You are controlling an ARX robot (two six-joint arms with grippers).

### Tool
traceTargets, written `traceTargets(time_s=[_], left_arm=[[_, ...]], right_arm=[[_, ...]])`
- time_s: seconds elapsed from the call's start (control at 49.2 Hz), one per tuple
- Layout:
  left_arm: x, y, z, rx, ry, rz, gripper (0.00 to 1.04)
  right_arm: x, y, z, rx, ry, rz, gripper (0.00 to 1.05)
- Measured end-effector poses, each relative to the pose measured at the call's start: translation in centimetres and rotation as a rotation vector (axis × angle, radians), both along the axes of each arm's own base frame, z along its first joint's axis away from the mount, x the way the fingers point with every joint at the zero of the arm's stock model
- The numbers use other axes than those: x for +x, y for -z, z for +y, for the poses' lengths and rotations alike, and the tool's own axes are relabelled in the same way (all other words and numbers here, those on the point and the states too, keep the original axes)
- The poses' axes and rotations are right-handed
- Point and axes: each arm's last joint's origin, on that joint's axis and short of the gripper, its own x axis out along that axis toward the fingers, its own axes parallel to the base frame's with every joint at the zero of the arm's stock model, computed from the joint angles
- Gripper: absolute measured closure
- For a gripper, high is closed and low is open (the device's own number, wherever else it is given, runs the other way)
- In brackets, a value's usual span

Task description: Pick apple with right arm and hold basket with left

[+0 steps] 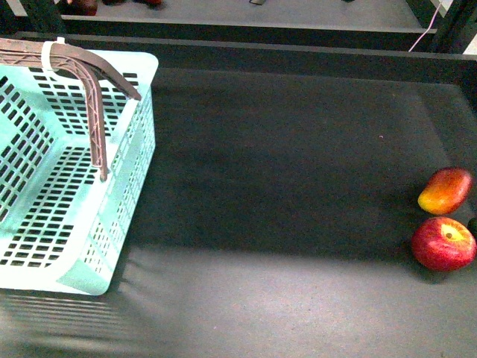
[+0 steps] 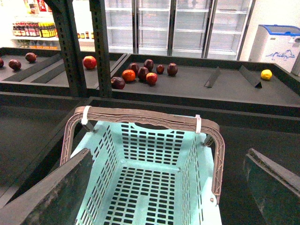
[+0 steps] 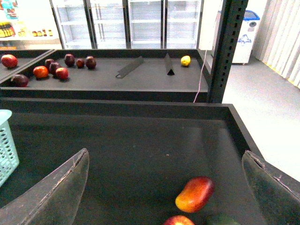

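- At far left, the mint-green basket (image 1: 133,160) stands on the dark worktop (image 1: 283,186) with its mouth up. We judge that it sits on this side so that the left arm can reach it.
- Its brown handles (image 1: 95,104) are raised over the mouth and bound by a white zip tie (image 1: 49,54). This likely keeps them together, so that one grip can take both.
- In the left wrist view, the left fingers (image 2: 51,192) are spread wide, with the basket framed between them and the handle bar (image 2: 145,117) ahead. They hold nothing, and the basket is not yet held.
- The middle of the worktop separates the basket from the fruit, which lie well apart from it.
- In the right wrist view, the right fingers (image 3: 51,192) are also spread wide and empty. They hang above the worktop, aimed toward the fruit.
- At the right edge lies a red-to-orange mango-like fruit (image 1: 446,190), just beside the target on its far side. We expect a close pick, since a wide grip could nudge it.
- The apple (image 1: 444,243) rests on the worktop at far right with its stem hollow up, nearer the robot than the mango-like fruit. Only its top shows at the lower edge of the right wrist view (image 3: 178,220).
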Motion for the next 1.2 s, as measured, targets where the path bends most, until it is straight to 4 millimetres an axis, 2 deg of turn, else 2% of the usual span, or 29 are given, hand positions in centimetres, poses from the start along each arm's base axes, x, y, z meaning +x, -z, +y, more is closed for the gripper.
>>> traceTargets(time_s=[0.651, 0.692, 0.712, 0.753, 0.793, 0.936, 0.997, 1.119, 1.2], left_arm=[[0.0, 0.0, 0.0, 0.000, 0.000, 0.000, 0.07], [0.0, 0.1, -0.1, -0.060, 0.027, 0.094, 0.07], [0.1, 0.1, -0.1, -0.106, 0.027, 0.196, 0.07], [0.8, 0.1, -0.3, -0.236, 0.030, 0.329, 0.07], [1.6, -0.1, -0.4, -0.323, 0.037, 0.368, 0.07], [5.8, -2.1, -0.4, -0.536, 0.058, 0.375, 0.07], [7.6, -2.4, -0.2, -0.608, 0.047, 0.393, 0.07], [11.2, -1.8, 0.5, -0.745, -0.028, 0.480, 0.07], [14.6, -0.9, 1.3, -0.845, -0.089, 0.533, 0.07]], right_arm=[[0.0, 0.0, 0.0, 0.000, 0.000, 0.000, 0.09], [0.0, 0.0, 0.0, 0.000, 0.000, 0.000, 0.09], [0.0, 0.0, 0.0, 0.000, 0.000, 0.000, 0.09], [0.0, 0.0, 0.0, 0.000, 0.000, 0.000, 0.09], [0.0, 0.0, 0.0, 0.000, 0.000, 0.000, 0.09], [0.0, 0.0, 0.0, 0.000, 0.000, 0.000, 0.09], [0.0, 0.0, 0.0, 0.000, 0.000, 0.000, 0.09], [0.0, 0.0, 0.0, 0.000, 0.000, 0.000, 0.09], [0.0, 0.0, 0.0, 0.000, 0.000, 0.000, 0.09]])
